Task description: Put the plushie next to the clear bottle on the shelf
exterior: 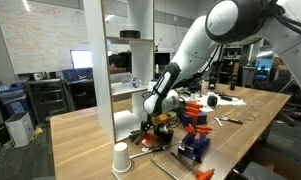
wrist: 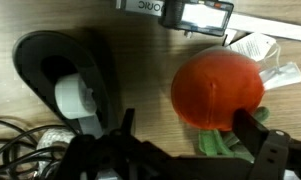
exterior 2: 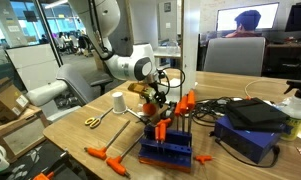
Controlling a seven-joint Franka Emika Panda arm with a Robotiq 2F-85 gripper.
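Room: an office with screens and chairs at the back, and a long wooden desk (exterior: 80,135) in front
Shelf: the tall white shelf (exterior: 94,60) stands on the desk, with a white paper cup (exterior: 121,157) near its foot
Writing: in the wrist view, dark letters that look like "onic" sit on a light label (wrist: 145,5) at the top edge, and the start of the word is cut off
More writing: the whiteboard (exterior: 40,45) on the far wall has marks that are too small to read
Arm: the white robot arm (exterior: 205,45) bends down to the desk beside the shelf
End effector: the end effector (wrist: 190,150) hangs low over the desk, with its two dark fingers (wrist: 262,145) wide apart and nothing held between them
Plushie: the plushie (wrist: 218,88) lies on the desk; it is round and orange-red, with a bit of green at its lower edge
Plushie and end effector: the plushie sits in the gap between the fingers, closer to the finger at the picture's right side, and I cannot tell if they touch
Black gadget: a black round gadget (wrist: 65,80) with a white roll inside lies apart from the plushie, on the other side of the gap
Clear thing: a crinkly clear thing (wrist: 265,58) lies just beside the plushie, and I cannot tell what it is
Hex keys: orange-handled hex keys in a blue holder (exterior 2: 170,140) stand near the end effector
Scissors: yellow-handled scissors (exterior 2: 93,121) lie near the paper cup
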